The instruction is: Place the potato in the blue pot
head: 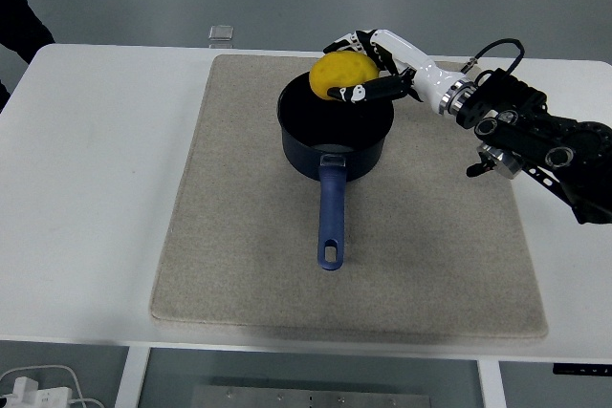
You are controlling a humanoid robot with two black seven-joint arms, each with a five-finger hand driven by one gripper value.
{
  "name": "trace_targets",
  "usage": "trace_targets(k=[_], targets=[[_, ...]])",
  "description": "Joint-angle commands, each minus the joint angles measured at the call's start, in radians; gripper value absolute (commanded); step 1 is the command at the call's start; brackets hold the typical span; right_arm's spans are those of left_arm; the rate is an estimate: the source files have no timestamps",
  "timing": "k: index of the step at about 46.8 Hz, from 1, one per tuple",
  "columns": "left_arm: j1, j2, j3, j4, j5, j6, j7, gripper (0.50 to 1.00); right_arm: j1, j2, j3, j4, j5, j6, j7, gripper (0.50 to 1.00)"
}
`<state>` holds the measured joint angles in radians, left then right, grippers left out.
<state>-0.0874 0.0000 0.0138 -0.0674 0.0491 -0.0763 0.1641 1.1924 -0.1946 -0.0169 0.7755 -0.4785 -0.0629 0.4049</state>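
Note:
A yellow potato (339,75) is held in my right hand (356,68), whose fingers curl around it from the right. The hand holds it in the air over the far rim of the blue pot (335,126). The pot stands at the middle back of a grey mat (239,236), with its blue handle (330,212) pointing toward the near edge. The pot's inside looks dark and bare. My right arm (516,131) reaches in from the right edge. My left arm is out of view.
The mat lies on a white table (86,188). A small clear square object (221,35) sits at the table's far edge, behind the mat. A person's dark sleeve (19,21) shows at the top left corner.

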Motion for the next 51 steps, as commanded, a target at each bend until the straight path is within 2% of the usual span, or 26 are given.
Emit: trace_targets(k=[1,14,27,34,40,45,49,51], targets=[[0.000,0.000,0.000,0.000,0.000,0.000,0.000,0.996,-0.004,0.024,0.002,-0.018,0.000,0.000,0.000,0.507],[0.000,0.000,0.000,0.000,0.000,0.000,0.000,0.996,-0.068,0.070,0.017,-0.039,-0.005,-0.009,0.003,0.517],[0.000,0.000,0.000,0.000,0.000,0.000,0.000,0.996,-0.070,0.075,0.018,-0.042,-0.003,-0.012,0.003,0.547],[0.000,0.000,0.000,0.000,0.000,0.001,0.000,0.996,-0.071,0.073,0.018,-0.042,-0.002,-0.014,0.003,0.615],[0.000,0.000,0.000,0.000,0.000,0.001,0.000,0.996,-0.071,0.072,0.020,-0.044,0.000,-0.024,0.003,0.699],[0.000,0.000,0.000,0.000,0.000,0.000,0.000,0.996,-0.071,0.070,0.020,-0.042,0.001,-0.035,0.003,0.866],[0.000,0.000,0.000,0.000,0.000,0.000,0.000,0.996,-0.071,0.070,0.020,-0.042,0.001,-0.038,0.003,0.925],[0.000,0.000,0.000,0.000,0.000,0.000,0.000,0.996,-0.071,0.070,0.020,-0.042,0.001,-0.038,0.003,0.928]])
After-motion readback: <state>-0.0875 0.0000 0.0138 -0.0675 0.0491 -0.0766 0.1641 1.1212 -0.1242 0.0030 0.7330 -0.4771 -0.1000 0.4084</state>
